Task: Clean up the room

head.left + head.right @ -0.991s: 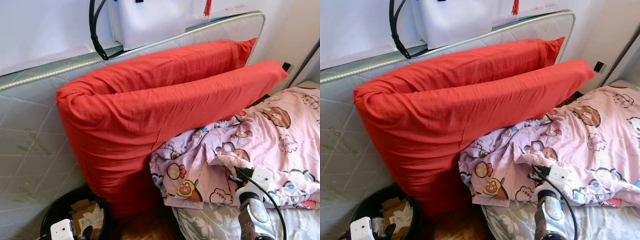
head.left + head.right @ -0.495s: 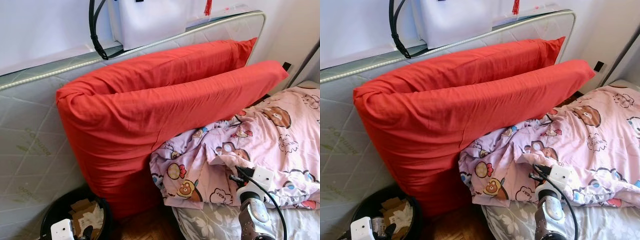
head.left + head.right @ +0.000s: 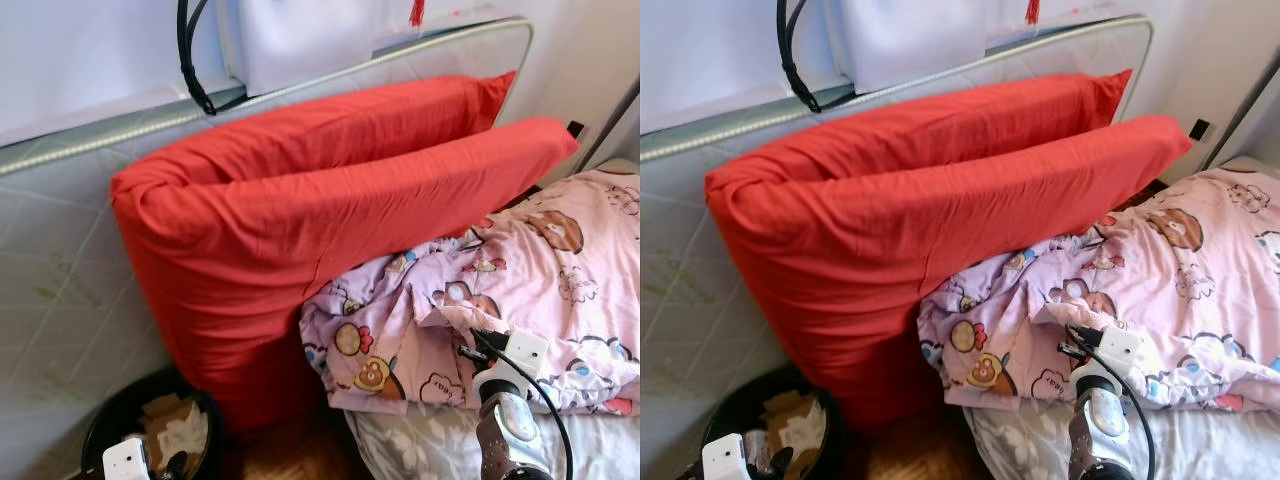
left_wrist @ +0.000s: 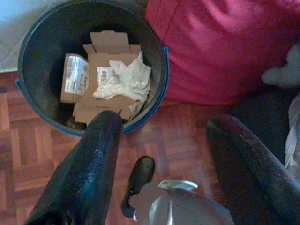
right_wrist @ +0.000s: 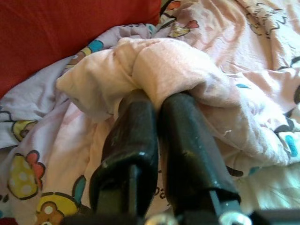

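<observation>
Right tool (image 5: 154, 101) is clamped on a fold of the pink blanket (image 3: 560, 260), which stretches away rightward across the bed (image 3: 420, 440). Left tool (image 4: 159, 136), spread open, hangs beside the bin (image 4: 159, 89).

Our right gripper (image 5: 157, 108) is clamped with fingers pressed together, arm reaching forward, while our left gripper (image 4: 164, 136) hangs low, fingers spread.

One red folded mattress (image 3: 300, 220), one pink cartoon-print blanket (image 3: 520, 290), one black waste bin (image 4: 42, 51), two grippers: left gripper (image 4: 161, 140), right gripper (image 5: 157, 110).
</observation>
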